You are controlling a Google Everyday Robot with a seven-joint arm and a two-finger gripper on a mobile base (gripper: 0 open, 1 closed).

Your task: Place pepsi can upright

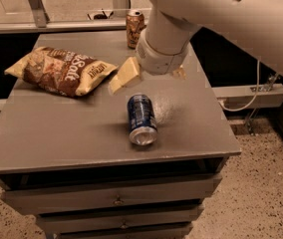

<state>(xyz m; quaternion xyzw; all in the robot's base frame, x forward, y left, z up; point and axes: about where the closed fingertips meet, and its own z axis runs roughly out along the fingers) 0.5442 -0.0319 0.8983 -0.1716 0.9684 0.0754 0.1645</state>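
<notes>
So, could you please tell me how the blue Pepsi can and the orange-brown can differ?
The pepsi can lies on its side; the orange-brown can stands upright. The pepsi can is dark blue, the orange-brown can tan. The pepsi can is near the front of the table, the orange-brown can at its back edge. Both are drink cans of similar shape. The hand hovers between them, just behind the pepsi can.
</notes>
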